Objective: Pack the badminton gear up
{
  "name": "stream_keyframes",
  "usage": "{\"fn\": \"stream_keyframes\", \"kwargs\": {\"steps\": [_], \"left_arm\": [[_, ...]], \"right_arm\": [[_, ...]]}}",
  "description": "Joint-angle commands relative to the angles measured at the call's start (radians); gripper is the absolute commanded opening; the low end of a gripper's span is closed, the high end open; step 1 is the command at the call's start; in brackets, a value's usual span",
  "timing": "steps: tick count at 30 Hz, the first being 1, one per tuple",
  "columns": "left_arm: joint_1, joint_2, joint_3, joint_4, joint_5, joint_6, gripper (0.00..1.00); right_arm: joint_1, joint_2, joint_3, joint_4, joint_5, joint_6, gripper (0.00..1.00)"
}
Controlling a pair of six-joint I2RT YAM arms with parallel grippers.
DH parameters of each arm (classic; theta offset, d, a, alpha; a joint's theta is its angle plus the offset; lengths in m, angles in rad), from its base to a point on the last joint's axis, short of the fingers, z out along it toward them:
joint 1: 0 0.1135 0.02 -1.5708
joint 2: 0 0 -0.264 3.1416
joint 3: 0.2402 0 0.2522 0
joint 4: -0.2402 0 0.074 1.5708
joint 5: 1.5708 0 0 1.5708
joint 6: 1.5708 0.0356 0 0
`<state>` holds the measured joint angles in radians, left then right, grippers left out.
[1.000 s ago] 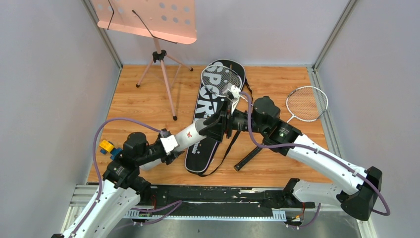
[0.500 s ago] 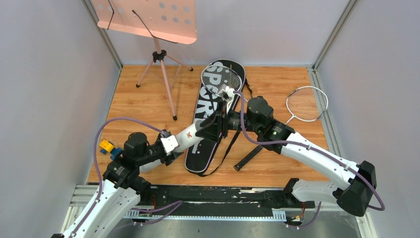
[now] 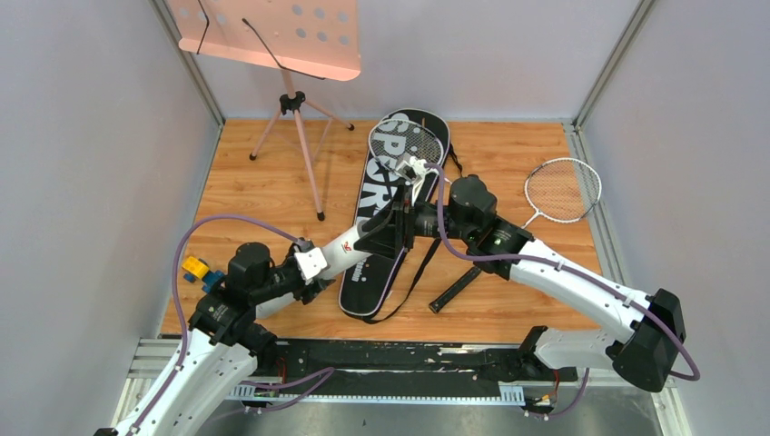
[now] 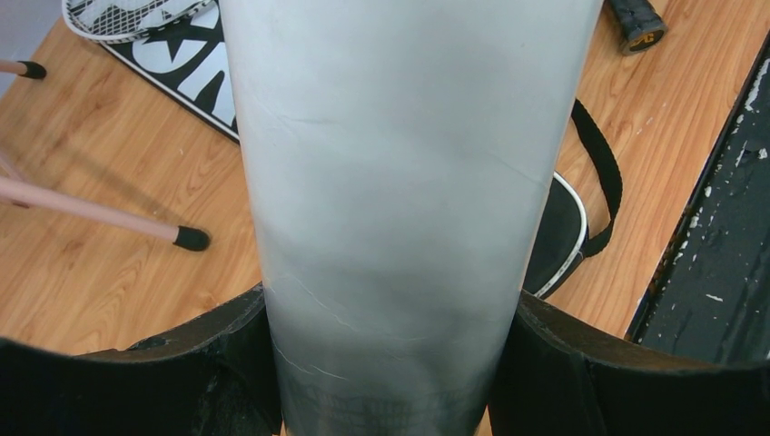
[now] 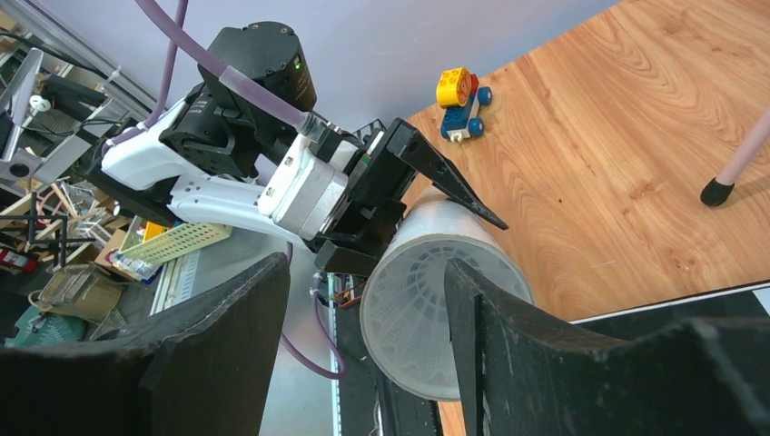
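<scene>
- My left fingers (image 4: 191, 363) are clamped on the white tube (image 4: 390, 182). In the left wrist view it fills the gap between them and touches both sides.
- From above, the white tube (image 3: 350, 247) lies slantwise at the centre of the frame, above the lower half of the black bag (image 3: 374, 186), with its far end pointing to the upper right.
- My right fingers (image 5: 218, 354) are spread wide and grip nothing. In the right wrist view the tube's open mouth (image 5: 436, 300) shows in the gap between them, and I cannot tell whether either finger touches it.
- Inside that mouth I see the white feathers of a shuttlecock (image 5: 404, 313).
- The black bag lies flat on the desk (image 3: 272, 191) at upper centre, lettered SPORT, and its strap trails toward the lower centre.
- The first racket (image 3: 409, 141) rests with its strung head on the upper end of the bag.
- The second racket (image 3: 563, 189) lies on the desk at the right, well apart from the bag. Its shaft disappears under my right arm.
- The pink music stand (image 3: 272, 36) stands at the upper left with its tripod legs on the desk.
- The yellow and blue toy (image 3: 192, 269) sits at the desk's left edge.
</scene>
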<state>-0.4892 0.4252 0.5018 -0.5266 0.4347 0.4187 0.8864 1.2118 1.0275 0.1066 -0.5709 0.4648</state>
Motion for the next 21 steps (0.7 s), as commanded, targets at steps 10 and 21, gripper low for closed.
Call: {"fn": "stream_keyframes", "kwargs": {"steps": [10, 21], "left_arm": [[-0.005, -0.008, 0.021, 0.123, 0.048, 0.011, 0.61], [-0.004, -0.013, 0.02, 0.126, 0.034, 0.009, 0.61]], "right_arm": [[-0.018, -0.069, -0.084, -0.056, 0.058, 0.015, 0.65], [-0.018, -0.054, -0.087, -0.045, 0.027, 0.044, 0.65]]}}
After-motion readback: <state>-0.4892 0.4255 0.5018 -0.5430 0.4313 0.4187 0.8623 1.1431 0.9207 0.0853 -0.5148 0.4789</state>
